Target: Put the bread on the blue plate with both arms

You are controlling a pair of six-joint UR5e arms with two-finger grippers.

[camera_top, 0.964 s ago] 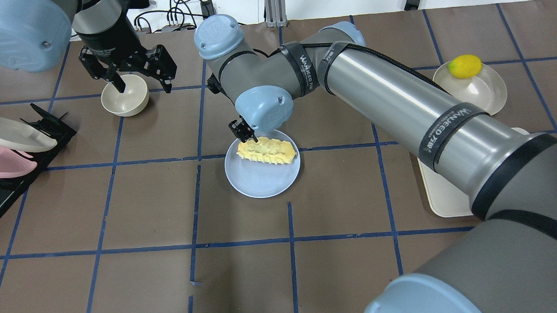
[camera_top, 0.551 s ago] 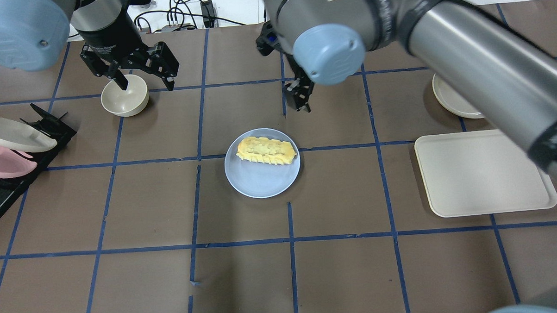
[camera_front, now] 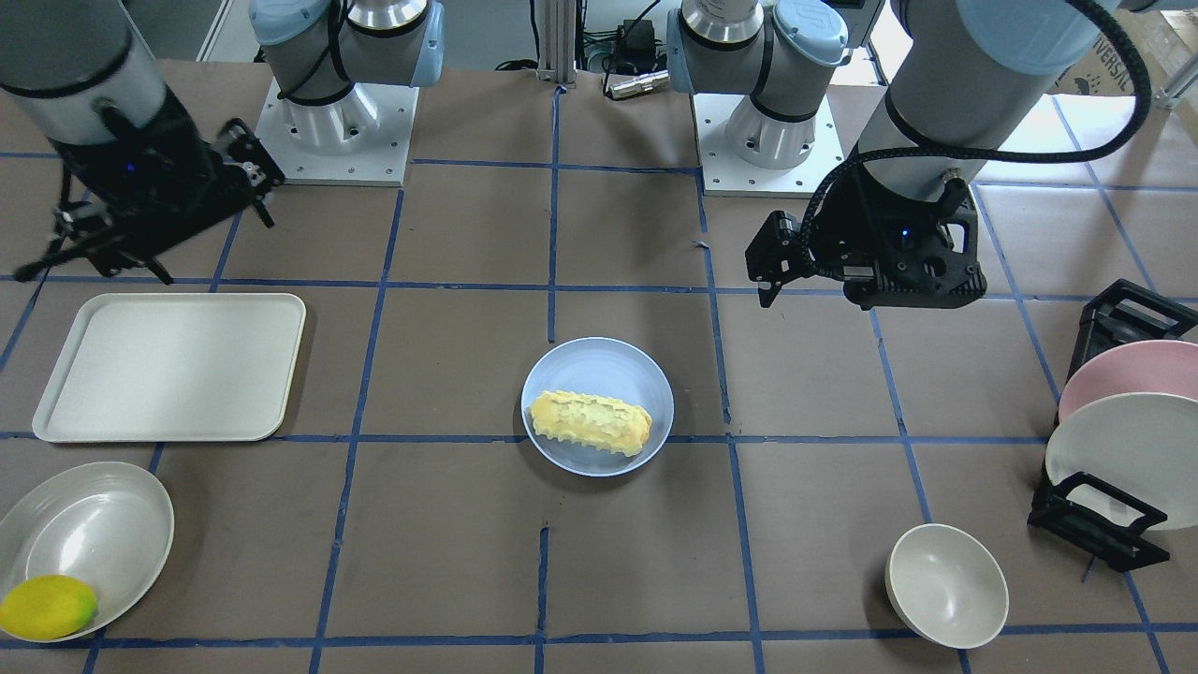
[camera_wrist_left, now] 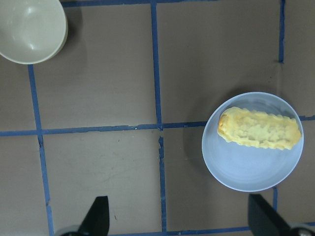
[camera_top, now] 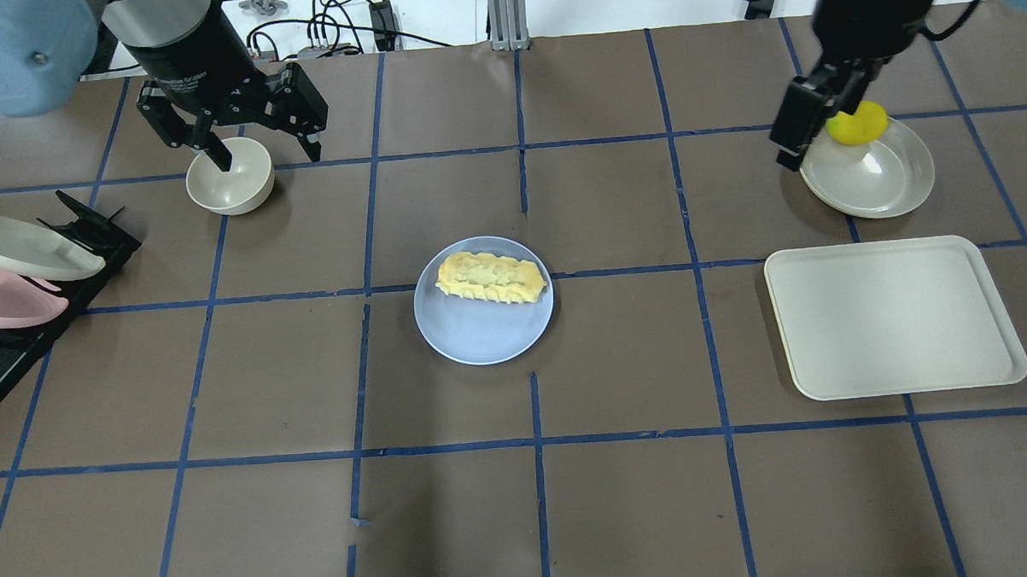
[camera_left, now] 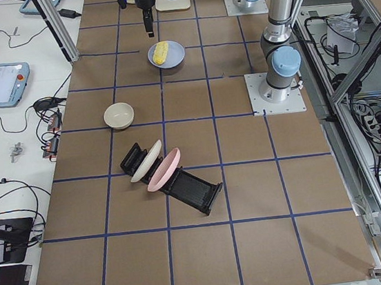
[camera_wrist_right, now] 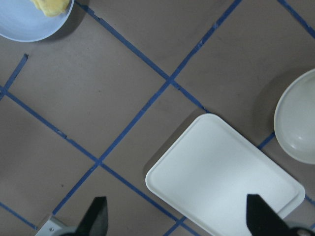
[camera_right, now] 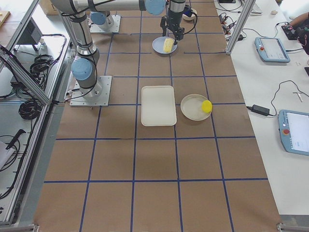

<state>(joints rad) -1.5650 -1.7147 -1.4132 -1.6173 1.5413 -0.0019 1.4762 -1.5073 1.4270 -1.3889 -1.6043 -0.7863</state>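
Observation:
The bread (camera_top: 490,278) lies flat on the blue plate (camera_top: 481,337) at the table's middle, and nothing touches it. It also shows on the plate (camera_wrist_left: 246,172) in the left wrist view (camera_wrist_left: 260,129) and in the front view (camera_front: 590,423). My left gripper (camera_top: 268,156) is open and empty, up above a beige bowl at the far left. My right gripper (camera_top: 794,142) is open and empty, raised at the far right beside the lemon's plate. The right wrist view shows its fingertips (camera_wrist_right: 96,216) wide apart and the blue plate (camera_wrist_right: 22,27) in the corner.
A beige bowl (camera_top: 229,176) sits below the left gripper. A white tray (camera_top: 895,318) lies at the right, with a white plate (camera_top: 881,177) holding a lemon (camera_top: 855,123) behind it. A black rack (camera_top: 20,340) with a pink and a white plate stands at the left edge.
My right arm has let go of the bread and swung up and away from the blue plate to the far right. The bread stays on the plate. The left gripper barely moved.

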